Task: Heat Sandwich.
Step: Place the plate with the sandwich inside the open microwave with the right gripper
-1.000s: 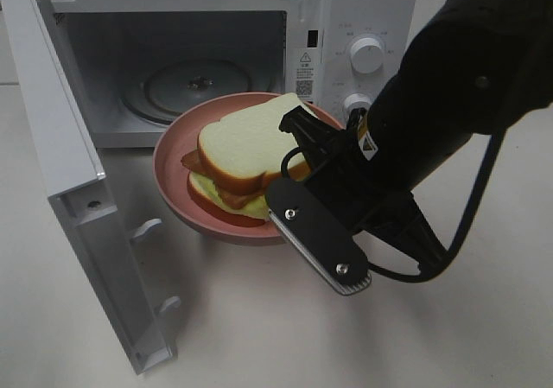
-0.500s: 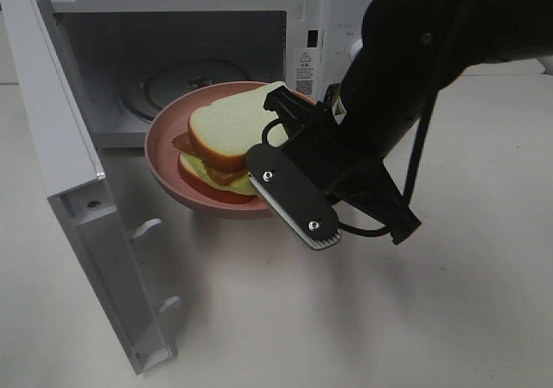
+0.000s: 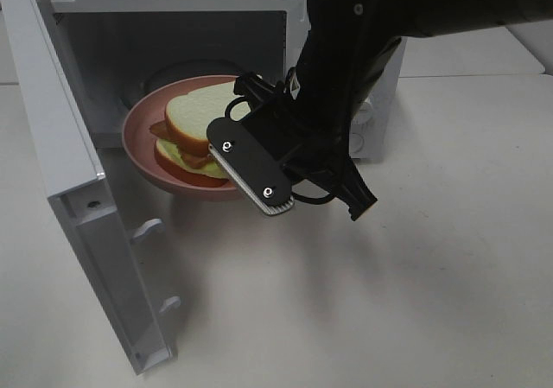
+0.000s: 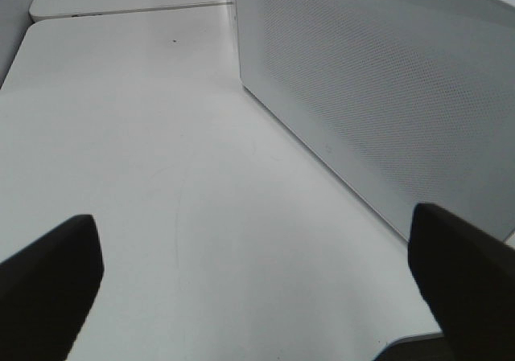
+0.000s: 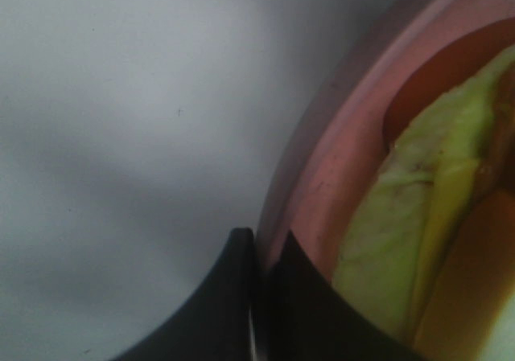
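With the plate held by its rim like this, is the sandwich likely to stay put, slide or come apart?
The sandwich looks loosely stacked, top slice offset, so layers may shift if jolted. It lies loose on the pink plate, pinched at one rim spot by the right gripper, so any tilt might slide it.

Right arm (image 3: 371, 51) reaching across, right end effector (image 5: 261, 252) pinched closed, left end effector (image 4: 253, 240) spread wide.
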Available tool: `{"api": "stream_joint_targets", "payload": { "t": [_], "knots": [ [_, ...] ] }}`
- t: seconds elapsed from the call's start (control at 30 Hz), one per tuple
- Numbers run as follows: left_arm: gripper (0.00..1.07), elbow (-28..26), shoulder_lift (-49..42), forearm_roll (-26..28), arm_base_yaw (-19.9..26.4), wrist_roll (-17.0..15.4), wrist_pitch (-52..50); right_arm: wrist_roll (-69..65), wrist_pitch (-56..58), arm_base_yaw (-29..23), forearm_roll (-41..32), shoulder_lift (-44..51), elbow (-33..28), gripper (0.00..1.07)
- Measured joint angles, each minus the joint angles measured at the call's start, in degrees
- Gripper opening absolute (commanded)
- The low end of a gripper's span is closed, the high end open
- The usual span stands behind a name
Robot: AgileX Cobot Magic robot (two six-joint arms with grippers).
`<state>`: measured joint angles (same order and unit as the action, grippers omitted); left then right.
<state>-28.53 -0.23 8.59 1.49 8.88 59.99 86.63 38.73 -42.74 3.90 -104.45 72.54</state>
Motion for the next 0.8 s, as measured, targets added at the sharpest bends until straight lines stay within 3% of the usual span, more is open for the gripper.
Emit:
{"api": "stream_joint_targets", "payload": {
  "t": [0.8],
  "knots": [
    [0.98, 0.00, 0.00, 0.00, 0.00, 0.00, 0.00, -3.21, 4.47, 0.00, 0.23, -10.31, 14.90, 0.00]
  ]
}}
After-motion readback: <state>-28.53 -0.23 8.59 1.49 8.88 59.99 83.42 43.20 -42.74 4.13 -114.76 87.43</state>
